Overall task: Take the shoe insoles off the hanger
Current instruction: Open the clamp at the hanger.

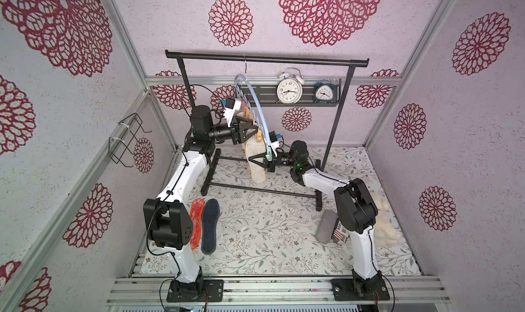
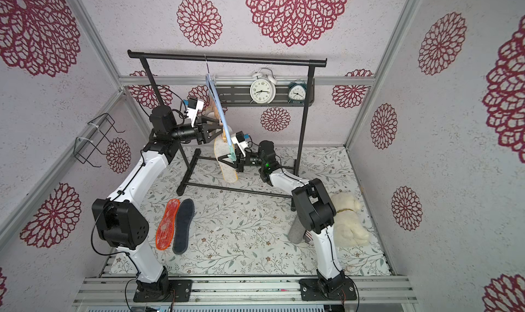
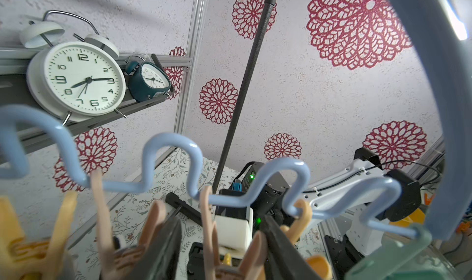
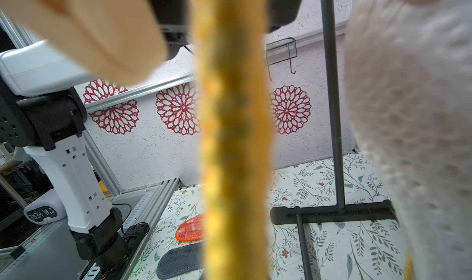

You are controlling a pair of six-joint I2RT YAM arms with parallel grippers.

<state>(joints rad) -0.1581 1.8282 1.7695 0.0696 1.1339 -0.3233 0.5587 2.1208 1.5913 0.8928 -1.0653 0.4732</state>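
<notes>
Top views: orange-red insole (image 1: 196, 225) and dark grey insole (image 1: 210, 225) lay freed on the desk (image 1: 270, 239) at 8 o'clock. At 12, we saw the right claw (image 1: 254, 160) clamping a yellow-edged insole (image 1: 257, 174) pegged to the hanger (image 1: 255, 96), and the left claw (image 1: 253, 127) straddling its clothespin (image 3: 208, 215), grip unclear.

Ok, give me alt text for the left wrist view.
The hanger's wavy blue bar crosses the foreground, pink and orange pegs dangling from it, the left pincer's dark fingers either side of one pink peg. Behind: a white clock and a teal clock on a shelf, a black pole, the right arm.
</notes>
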